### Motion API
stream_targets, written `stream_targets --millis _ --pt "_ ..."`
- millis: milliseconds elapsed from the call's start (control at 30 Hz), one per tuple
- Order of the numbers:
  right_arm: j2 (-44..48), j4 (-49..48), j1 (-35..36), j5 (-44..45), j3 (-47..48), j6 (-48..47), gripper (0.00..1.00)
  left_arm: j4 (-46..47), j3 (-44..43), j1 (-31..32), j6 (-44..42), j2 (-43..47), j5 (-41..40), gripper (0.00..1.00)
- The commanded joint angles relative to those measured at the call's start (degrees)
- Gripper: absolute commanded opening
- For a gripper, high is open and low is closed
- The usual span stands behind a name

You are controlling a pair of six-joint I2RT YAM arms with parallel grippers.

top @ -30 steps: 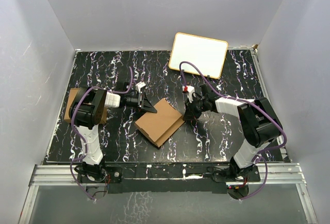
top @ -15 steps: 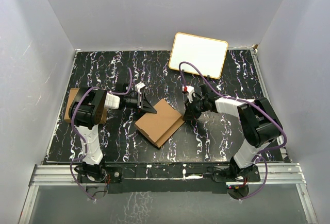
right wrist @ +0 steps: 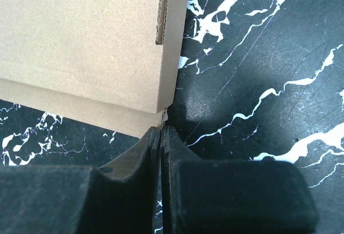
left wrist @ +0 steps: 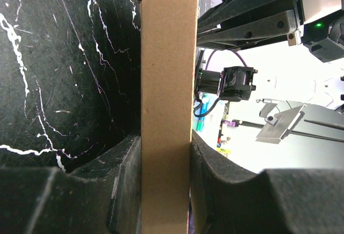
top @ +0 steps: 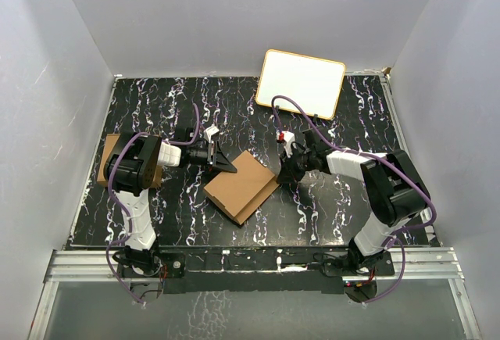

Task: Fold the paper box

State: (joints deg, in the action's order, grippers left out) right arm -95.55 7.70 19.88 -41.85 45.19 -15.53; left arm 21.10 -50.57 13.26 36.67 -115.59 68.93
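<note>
The paper box is a slim brown carton lying flat on the black marbled table. My left gripper is shut on its far left edge. In the left wrist view the box stands edge-on between the two pads, with the gripper clamped on it. My right gripper is at the box's right corner. In the right wrist view the gripper has its jaws pressed together on a thin cardboard edge at the corner of the box.
A white board with a yellow rim leans at the back of the table. Brown cardboard cartons lie at the left edge, partly under the left arm. White walls enclose the table on three sides.
Almost nothing has changed. The left gripper and the box edge have shifted very slightly. The right gripper stays at the box's corner.
</note>
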Motion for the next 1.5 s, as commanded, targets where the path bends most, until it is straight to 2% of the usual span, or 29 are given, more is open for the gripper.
stream_targets --millis 0,533,1467 --pt "3.0 -3.7 0.4 -1.2 -0.5 0.1 0.08 0.3 0.8 -0.5 -0.4 1.4 -1.7 0.00" --pt "3.3 -3.4 0.5 -1.1 -0.5 -0.2 0.08 0.6 0.6 -0.5 0.3 1.4 -1.6 0.00" --pt "4.6 -2.5 3.5 4.5 -0.2 -3.6 0.08 -2.7 -1.3 -0.5 -1.5 0.8 -0.8 0.00"
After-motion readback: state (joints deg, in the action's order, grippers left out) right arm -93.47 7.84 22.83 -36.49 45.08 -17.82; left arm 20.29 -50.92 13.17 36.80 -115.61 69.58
